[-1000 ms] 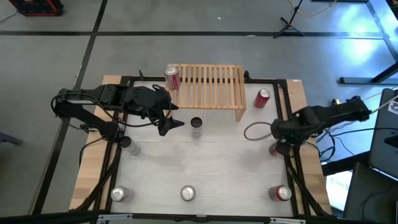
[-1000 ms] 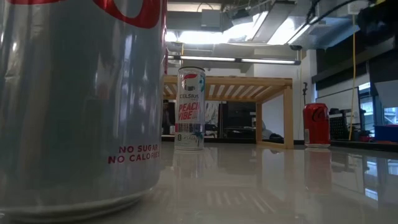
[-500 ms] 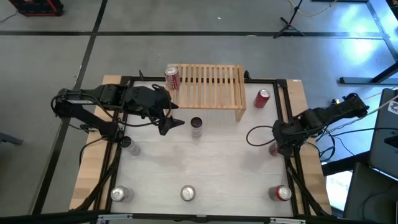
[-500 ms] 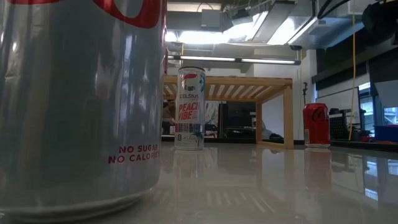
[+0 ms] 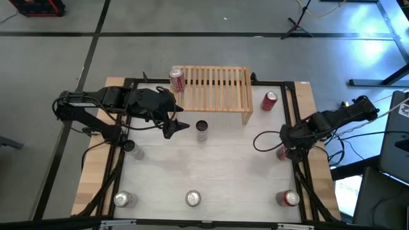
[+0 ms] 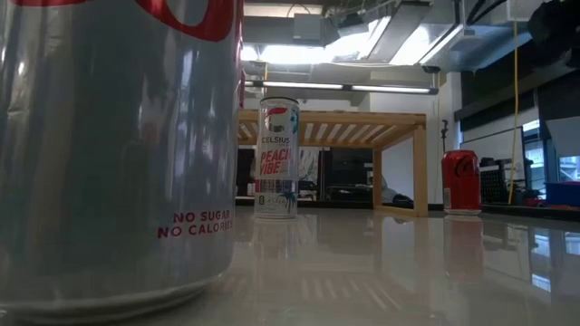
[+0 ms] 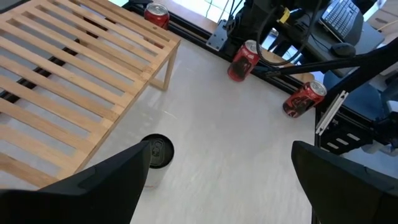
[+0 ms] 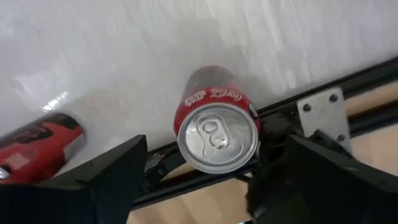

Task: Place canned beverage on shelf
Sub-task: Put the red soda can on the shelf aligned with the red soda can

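Since a second ago, right tool (image 5: 283, 151) drawn in toward the red can (image 8: 217, 129) at the counter (image 5: 223, 172) edge, well right of the shelf (image 5: 216, 87); fingers spread wide, empty. Left tool (image 5: 179, 126) open, empty, just left of shelf. Risk: off-centre closing toppling the can.

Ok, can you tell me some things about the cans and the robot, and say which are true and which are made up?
1. One can stands on the shelf. True.
2. The left pincer holds the slim can. False: it is open, beside the can.
3. The right pincer is open above a red can. True.
4. All the cans are on the shelf. False: most stand on the table.
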`<action>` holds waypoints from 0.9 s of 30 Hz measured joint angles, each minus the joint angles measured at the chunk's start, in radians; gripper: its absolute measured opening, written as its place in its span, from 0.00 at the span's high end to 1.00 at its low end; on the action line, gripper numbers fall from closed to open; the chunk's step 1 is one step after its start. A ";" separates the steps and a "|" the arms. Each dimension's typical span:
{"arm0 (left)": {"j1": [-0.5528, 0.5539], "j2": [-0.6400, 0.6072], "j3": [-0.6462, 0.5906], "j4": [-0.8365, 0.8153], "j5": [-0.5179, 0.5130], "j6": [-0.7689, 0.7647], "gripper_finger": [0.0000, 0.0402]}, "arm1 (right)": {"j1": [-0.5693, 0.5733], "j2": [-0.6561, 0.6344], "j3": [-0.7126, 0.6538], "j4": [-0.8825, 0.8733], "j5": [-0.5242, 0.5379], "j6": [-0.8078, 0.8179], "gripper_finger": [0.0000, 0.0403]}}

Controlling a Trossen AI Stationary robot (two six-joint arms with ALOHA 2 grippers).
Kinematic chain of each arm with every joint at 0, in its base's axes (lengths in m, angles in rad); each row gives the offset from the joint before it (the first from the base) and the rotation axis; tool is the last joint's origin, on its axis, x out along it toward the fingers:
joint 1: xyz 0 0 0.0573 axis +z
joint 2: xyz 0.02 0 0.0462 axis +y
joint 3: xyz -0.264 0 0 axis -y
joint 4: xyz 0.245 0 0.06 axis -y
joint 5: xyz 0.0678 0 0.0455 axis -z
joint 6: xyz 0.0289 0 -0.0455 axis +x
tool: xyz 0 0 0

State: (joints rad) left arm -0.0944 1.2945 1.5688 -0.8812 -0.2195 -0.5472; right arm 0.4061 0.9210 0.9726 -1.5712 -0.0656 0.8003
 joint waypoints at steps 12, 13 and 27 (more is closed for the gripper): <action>0.000 0.000 0.000 0.001 0.000 0.000 0.06 | 0.000 0.053 -0.106 0.032 -0.043 -0.083 0.12; 0.000 0.000 0.000 0.000 0.000 0.000 0.06 | 0.000 0.053 -0.119 0.037 -0.051 -0.081 0.12; 0.000 0.000 0.000 0.004 -0.001 0.006 0.06 | 0.000 0.149 -0.135 0.083 -0.031 -0.172 0.13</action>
State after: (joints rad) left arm -0.0948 1.2942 1.5692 -0.8776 -0.2207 -0.5407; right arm 0.4061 1.0703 0.8375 -1.4882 -0.0967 0.6282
